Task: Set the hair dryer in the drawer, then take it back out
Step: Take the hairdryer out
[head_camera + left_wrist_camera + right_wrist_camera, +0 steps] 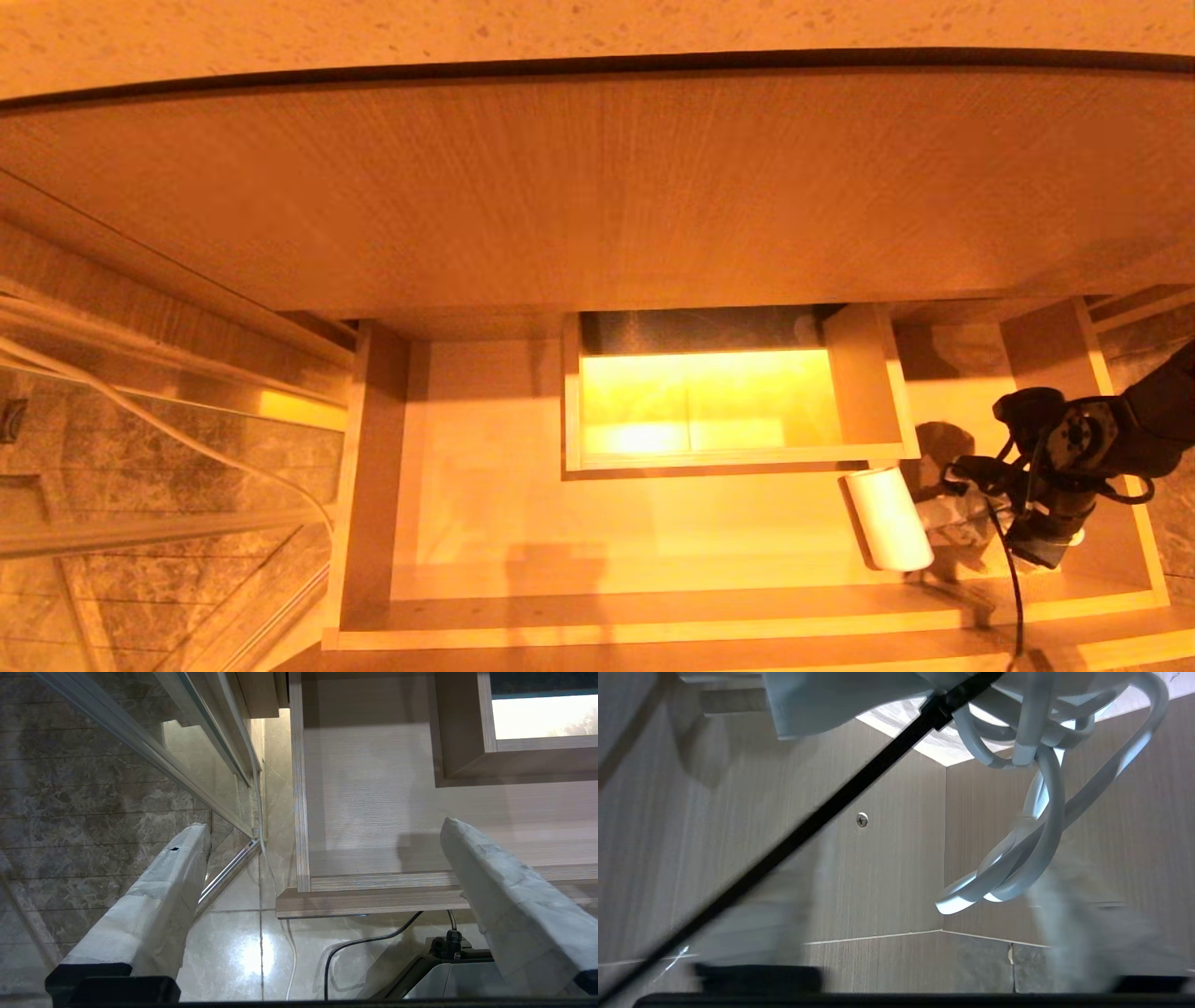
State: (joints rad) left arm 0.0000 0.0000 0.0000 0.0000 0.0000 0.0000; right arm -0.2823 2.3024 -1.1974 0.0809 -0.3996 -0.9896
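Observation:
The drawer [373, 467] is pulled wide open, pale wood with a boxed notch [864, 392] at mid-back. The white hair dryer [887, 518] is over the drawer's right part, barrel pointing front to back. I cannot tell whether it rests on the drawer floor. My right gripper [962, 523] is just right of it at the handle side. In the right wrist view its fingers [1069, 924] stand wide apart and smeared, with the dryer body [822, 700] and its looped white cord [1045, 826] beyond them. My left gripper [324, 826] hangs open off the drawer's front left corner [303, 882].
A wide wood-grain panel [597, 187] overhangs the back of the drawer. A glass shower partition with a metal rail [140, 439] stands to the left. My arm's black cable [1013, 588] trails over the drawer front. Tiled floor [243, 952] lies below.

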